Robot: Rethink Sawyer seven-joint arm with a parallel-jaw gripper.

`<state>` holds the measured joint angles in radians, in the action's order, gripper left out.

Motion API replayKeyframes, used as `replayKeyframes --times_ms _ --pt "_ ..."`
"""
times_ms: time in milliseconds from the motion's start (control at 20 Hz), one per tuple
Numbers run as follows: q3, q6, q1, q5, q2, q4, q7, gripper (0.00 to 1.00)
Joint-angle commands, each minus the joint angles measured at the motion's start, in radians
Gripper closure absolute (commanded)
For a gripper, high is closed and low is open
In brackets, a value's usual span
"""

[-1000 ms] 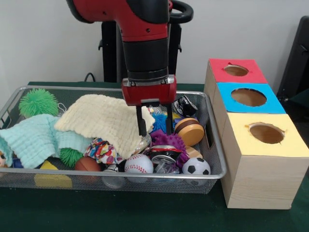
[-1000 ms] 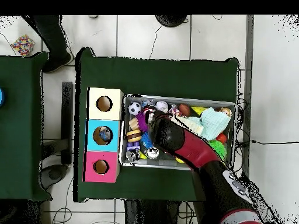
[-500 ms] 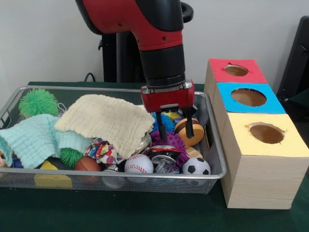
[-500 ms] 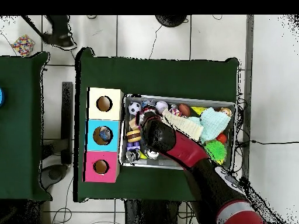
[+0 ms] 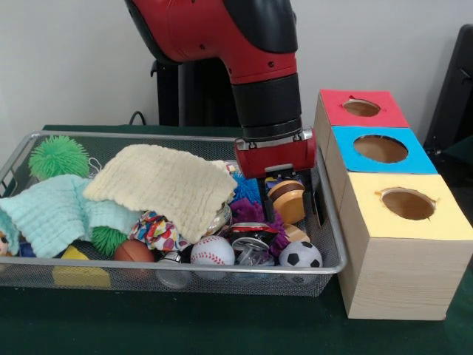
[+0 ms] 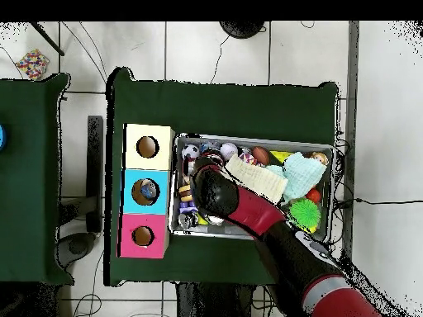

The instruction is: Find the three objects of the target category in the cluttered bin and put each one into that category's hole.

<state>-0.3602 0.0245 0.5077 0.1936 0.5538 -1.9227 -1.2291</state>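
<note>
My gripper [image 5: 288,204] is open and low in the right end of the wire bin [image 5: 329,222]. Its fingers stand on either side of a round wooden yo-yo [image 5: 288,200]. Just in front lie a purple spiky toy [image 5: 251,214], a shiny metal piece [image 5: 247,235], a baseball [image 5: 212,251] and a small soccer ball [image 5: 300,255]. The sorting box to the right has a red hole [image 5: 361,108], a blue hole [image 5: 380,149] and a yellow hole [image 5: 407,203]. In the overhead view the arm [image 6: 240,202] covers the gripper, and something sits inside the blue hole [image 6: 147,191].
A cream cloth [image 5: 162,185] and a mint cloth [image 5: 52,211] cover the bin's left half. Green spiky balls [image 5: 58,155] lie at the far left and under the cloth's edge. A yellow block [image 5: 80,274] and a brown ball [image 5: 134,251] lie at the front wall.
The gripper has moved right across the bin, from the cream cloth's edge to the yo-yo by the box side, and has dropped lower. It stays open.
</note>
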Motion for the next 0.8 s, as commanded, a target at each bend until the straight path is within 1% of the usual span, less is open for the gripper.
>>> replayKeyframes --times_ms 50,200,800 --pt "-0.031 0.034 -0.001 -0.043 -0.038 0.004 -0.208 0.00" --pt "-0.002 0.015 -0.017 -0.044 -0.026 0.011 -0.198 0.00" --pt "0.036 0.011 -0.028 -0.085 -0.022 0.037 -0.167 0.00"
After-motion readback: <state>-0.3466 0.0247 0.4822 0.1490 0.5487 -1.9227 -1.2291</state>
